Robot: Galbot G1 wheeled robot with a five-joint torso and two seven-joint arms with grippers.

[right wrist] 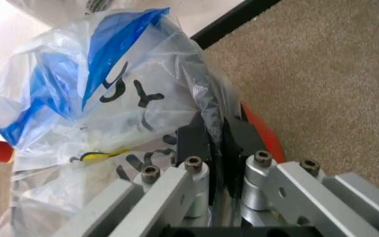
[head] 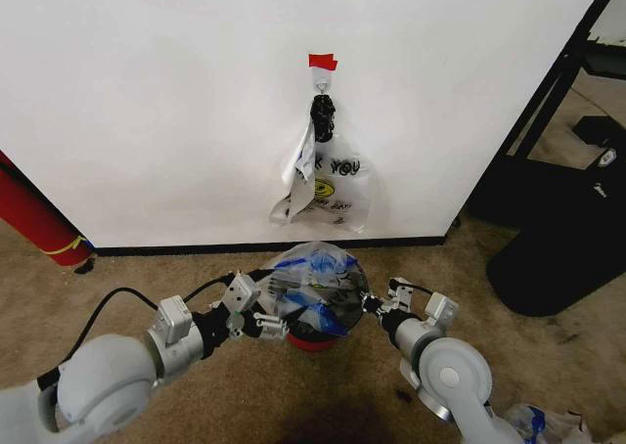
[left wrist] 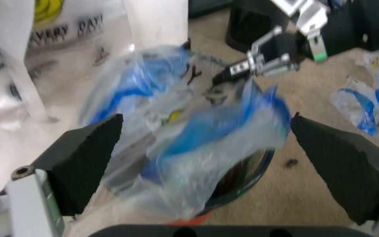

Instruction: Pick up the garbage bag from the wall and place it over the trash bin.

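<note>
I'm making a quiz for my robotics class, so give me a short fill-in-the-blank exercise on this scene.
1. The garbage bag sits over the ____.
2. The right gripper is ____ on the bag's edge.
3. The left gripper has its fingers ____.
4. Above the THANK YOU bag, the tape is ____.

Missing words: trash bin; shut; open; red

Both arms: rounded light-grey shells, silver metal wrist sections. Black cable loops along left arm at 9 o'clock side. Left gripper (head: 256, 308): silver links, black wedge-shaped fingers (left wrist: 84, 160), small screw in link. Right gripper (right wrist: 212, 143): silver bars with round bolts, black fingers.
</note>
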